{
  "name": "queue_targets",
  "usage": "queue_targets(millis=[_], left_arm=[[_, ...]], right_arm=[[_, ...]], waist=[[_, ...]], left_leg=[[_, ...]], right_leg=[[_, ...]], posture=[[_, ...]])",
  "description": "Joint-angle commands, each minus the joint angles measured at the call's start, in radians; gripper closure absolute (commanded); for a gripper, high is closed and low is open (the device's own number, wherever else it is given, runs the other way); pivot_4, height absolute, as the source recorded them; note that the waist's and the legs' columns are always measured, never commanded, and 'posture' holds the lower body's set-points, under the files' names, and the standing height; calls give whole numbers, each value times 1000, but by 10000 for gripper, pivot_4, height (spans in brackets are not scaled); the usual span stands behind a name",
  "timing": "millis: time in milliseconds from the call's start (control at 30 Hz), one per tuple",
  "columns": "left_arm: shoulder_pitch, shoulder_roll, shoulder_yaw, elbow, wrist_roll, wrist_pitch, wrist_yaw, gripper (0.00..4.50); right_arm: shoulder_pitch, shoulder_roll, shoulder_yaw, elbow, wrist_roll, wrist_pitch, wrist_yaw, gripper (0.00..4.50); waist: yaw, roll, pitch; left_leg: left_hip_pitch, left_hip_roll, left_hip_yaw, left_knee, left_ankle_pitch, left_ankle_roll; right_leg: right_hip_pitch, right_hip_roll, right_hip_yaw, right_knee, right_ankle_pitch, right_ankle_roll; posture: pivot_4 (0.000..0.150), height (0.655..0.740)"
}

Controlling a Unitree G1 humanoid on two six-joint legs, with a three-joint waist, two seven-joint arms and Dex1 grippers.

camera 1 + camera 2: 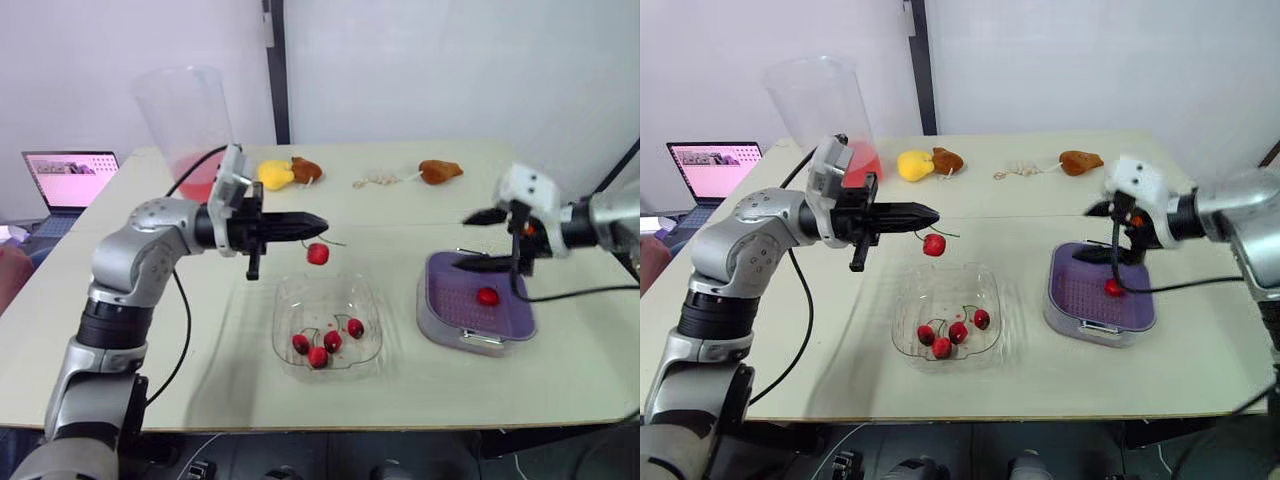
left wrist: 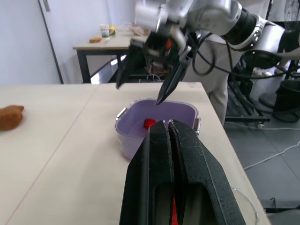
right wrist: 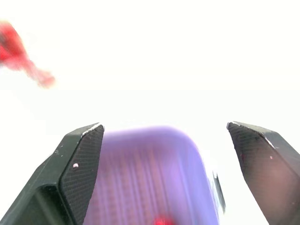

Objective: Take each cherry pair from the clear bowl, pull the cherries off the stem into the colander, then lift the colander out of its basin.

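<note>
My left gripper is shut on a thin cherry stem, and one red cherry hangs from it above the far rim of the clear bowl. Several more cherries lie in that bowl. To the right, the purple colander sits in its grey basin with a single cherry inside. Over the colander's far side my right gripper hovers open with nothing between its fingers. In the left wrist view the closed fingers point toward the colander and the right gripper.
A tall clear container with red contents stands at the table's back left, near an open laptop. Yellow and brown toy foods and another brown piece with string lie along the far edge. Black cables hang from both arms.
</note>
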Motion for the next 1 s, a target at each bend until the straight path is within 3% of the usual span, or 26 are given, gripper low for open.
queue_targets(millis=[33,333,500,733,900,1000], left_arm=[[-39,-5,10,9,7,-30,-16,45000],[-70,-26,4,43,25,-51,-33,45000],[-71,-27,7,41,28,-45,-29,45000],[-59,-25,13,25,24,-36,-19,45000],[-57,-25,14,22,23,-36,-16,45000],[-54,-24,14,20,22,-37,-16,45000]], right_arm=[[-33,128,-40,-99,110,64,-98,379],[-50,408,71,-212,147,83,-290,379],[-45,459,167,-200,29,-38,-356,379],[-31,457,217,-189,-12,-67,-355,379],[-28,460,222,-187,-20,-66,-354,23867],[-25,466,208,-190,-2,-54,-356,23867]], waist=[[1,0,0],[0,0,0],[-1,0,0],[-2,0,0],[-3,0,0],[-3,0,0]], left_leg=[[0,0,0,0,0,0],[-1,-2,-2,4,0,0],[-1,-2,-3,4,0,0],[-1,-2,-3,4,0,0],[-1,-2,-3,4,0,0],[-1,-2,-3,4,0,0]], right_leg=[[0,0,0,0,0,0],[1,-1,0,3,0,0],[1,0,0,3,0,0],[1,0,-1,3,0,0],[1,0,-1,3,0,0],[1,0,-1,3,0,0]], posture=[[1500,7400],[1500,7400],[1500,7400],[1500,7400],[1500,7400],[1500,7400]])
